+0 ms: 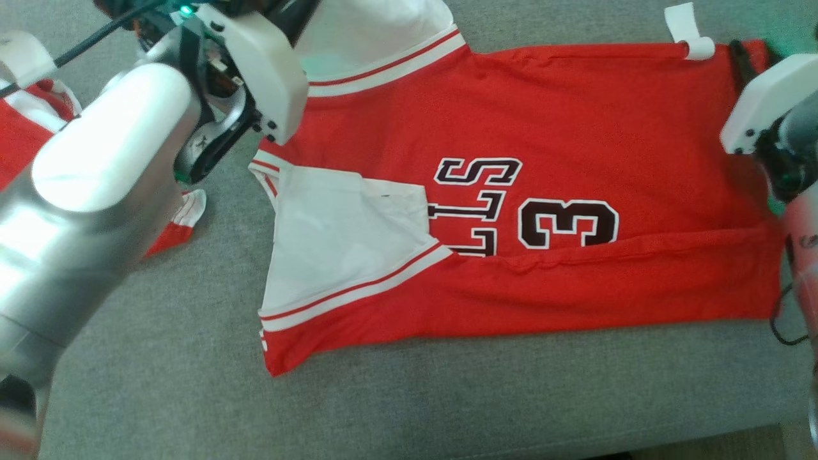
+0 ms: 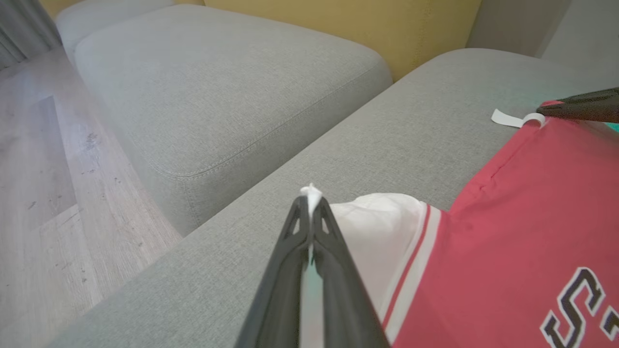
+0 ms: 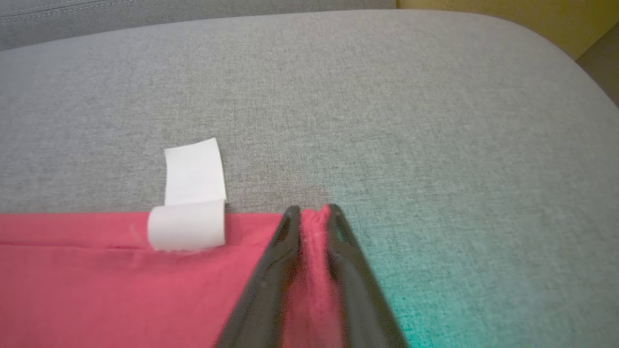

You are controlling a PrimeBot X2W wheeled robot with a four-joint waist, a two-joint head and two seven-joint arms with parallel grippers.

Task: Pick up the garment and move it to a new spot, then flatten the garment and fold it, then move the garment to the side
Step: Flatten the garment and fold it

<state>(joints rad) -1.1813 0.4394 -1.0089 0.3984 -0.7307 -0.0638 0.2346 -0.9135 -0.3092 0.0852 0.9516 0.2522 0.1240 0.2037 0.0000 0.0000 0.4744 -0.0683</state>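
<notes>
Jersey (image 1: pixel 575 128) spread on grey sofa cushion (image 1: pixel 447 396), near long edge already folded up over lettering. Left gripper (image 2: pixel 310 200) clamped shut on tip of white sleeve (image 2: pixel 382 227) at far edge. Right gripper (image 3: pixel 313 212) straddles far hem corner beside white tag (image 3: pixel 191 203). Red cloth bunched between fingers, small gap showing, can't tell if pinch is firm. Two far-edge holds likely set up second fold: cloth taut between arms keeps fold line straight.

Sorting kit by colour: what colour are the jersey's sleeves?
White, with red-and-white stripes where they meet the body. The sleeve of the jersey shows best in the head view.
</notes>
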